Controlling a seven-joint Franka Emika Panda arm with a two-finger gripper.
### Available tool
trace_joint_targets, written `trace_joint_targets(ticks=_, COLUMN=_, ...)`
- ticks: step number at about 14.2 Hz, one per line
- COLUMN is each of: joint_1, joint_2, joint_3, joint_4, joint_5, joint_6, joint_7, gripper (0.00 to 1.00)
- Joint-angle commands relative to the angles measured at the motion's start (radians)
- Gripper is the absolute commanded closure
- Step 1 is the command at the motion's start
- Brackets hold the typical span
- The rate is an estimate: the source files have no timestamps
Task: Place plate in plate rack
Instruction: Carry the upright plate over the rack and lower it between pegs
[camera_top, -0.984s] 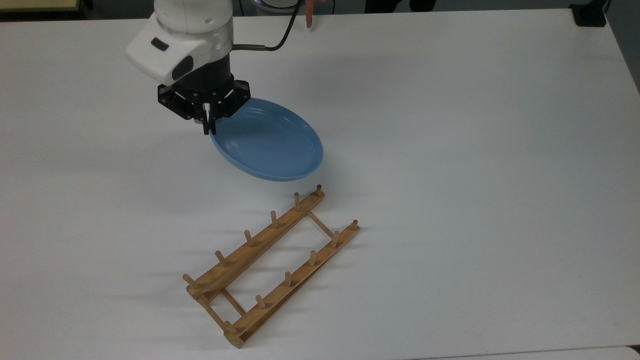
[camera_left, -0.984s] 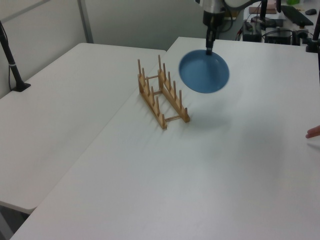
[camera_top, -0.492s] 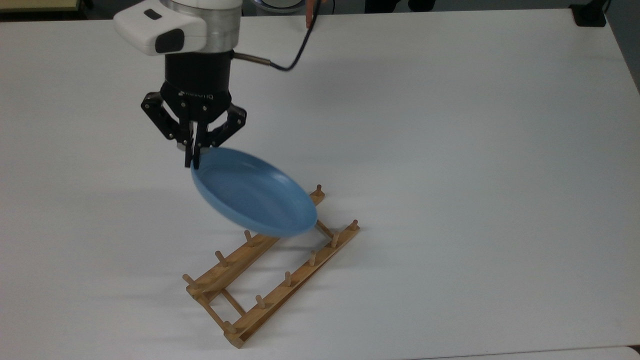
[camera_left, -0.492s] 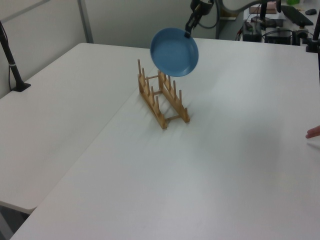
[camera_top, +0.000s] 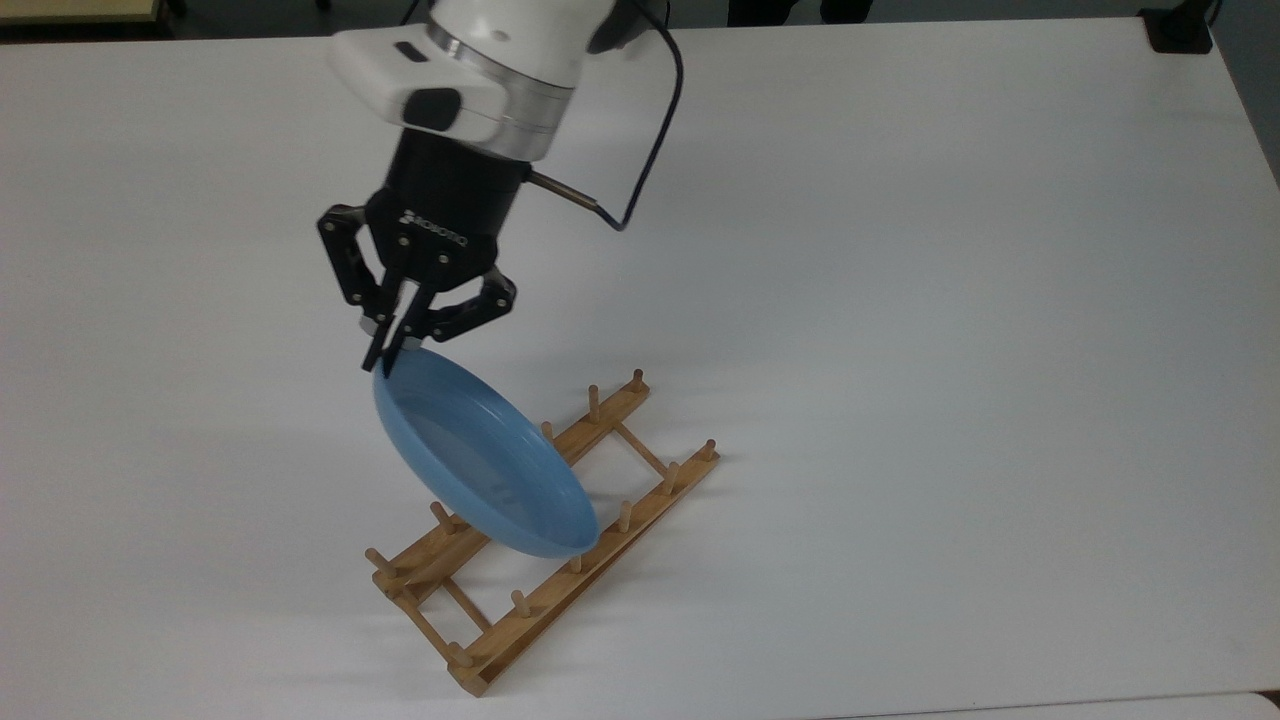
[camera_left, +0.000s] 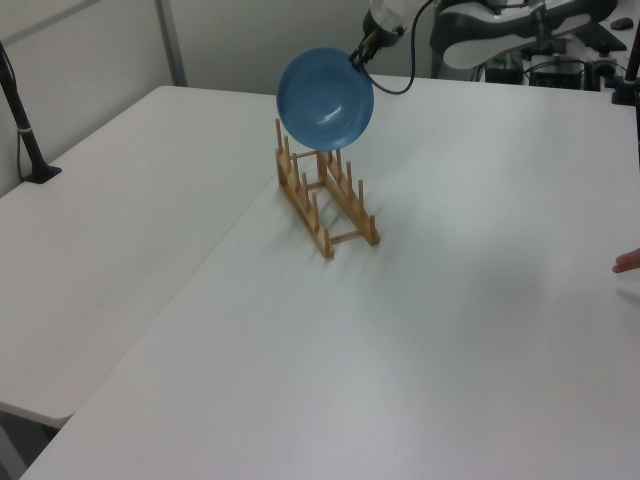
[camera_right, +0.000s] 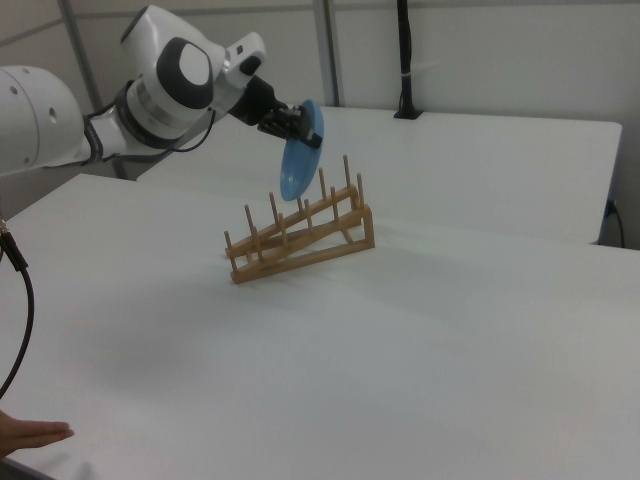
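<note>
Plate (camera_top: 480, 468) is clamped at its rim by the pincer (camera_top: 392, 352), tilted near upright in the air over the plate rack (camera_top: 530, 540) mid-worktop (camera_top: 950, 300); pickup done, lowering between pegs and release left.

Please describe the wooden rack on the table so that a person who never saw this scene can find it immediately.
On the large white table, look just below the robot's black hand, which holds a round glossy light-blue plate by its rim. There stands the light-brown wooden plate rack. Its two long parallel rails with short upright pegs, joined by thin crossbars, make it the table's one wooden thing.
</note>
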Motion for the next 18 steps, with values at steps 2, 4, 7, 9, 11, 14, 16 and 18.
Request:
trace_joint_targets(ticks=2, joint_1=0.047, joint_2=-0.005, joint_3=-0.011, joint_4=-0.016, joint_5=-0.077, joint_6=0.021, joint_7=0.077, gripper=1.0)
trace_joint_targets(ticks=4, joint_1=0.062, joint_2=0.007, joint_3=-0.011, joint_4=-0.016, joint_5=-0.118, joint_6=0.021, joint_7=0.101, gripper=1.0)
trace_joint_targets(ticks=7, joint_1=0.062, joint_2=0.022, joint_3=-0.011, joint_4=-0.039, joint_5=-0.219, joint_6=0.074, joint_7=0.14, gripper=1.0)
trace_joint_targets(ticks=9, joint_1=0.059, joint_2=0.022, joint_3=-0.011, joint_4=-0.069, joint_5=-0.27, joint_6=0.106, joint_7=0.144, gripper=1.0)
trace_joint_targets(ticks=11, joint_1=0.058, joint_2=0.022, joint_3=-0.011, joint_4=-0.087, joint_5=-0.29, joint_6=0.131, joint_7=0.143, gripper=1.0)
trace_joint_targets(ticks=14, joint_1=0.059, joint_2=0.021, joint_3=-0.012, joint_4=-0.116, joint_5=-0.321, joint_6=0.159, joint_7=0.141, gripper=1.0)
trace_joint_targets(ticks=16, joint_1=0.059, joint_2=0.019, joint_3=-0.011, joint_4=-0.147, joint_5=-0.357, joint_6=0.166, joint_7=0.143, gripper=1.0)
trace_joint_targets(ticks=18, joint_1=0.061, joint_2=0.019, joint_3=-0.011, joint_4=-0.179, joint_5=-0.394, joint_6=0.169, joint_7=0.143, gripper=1.0)
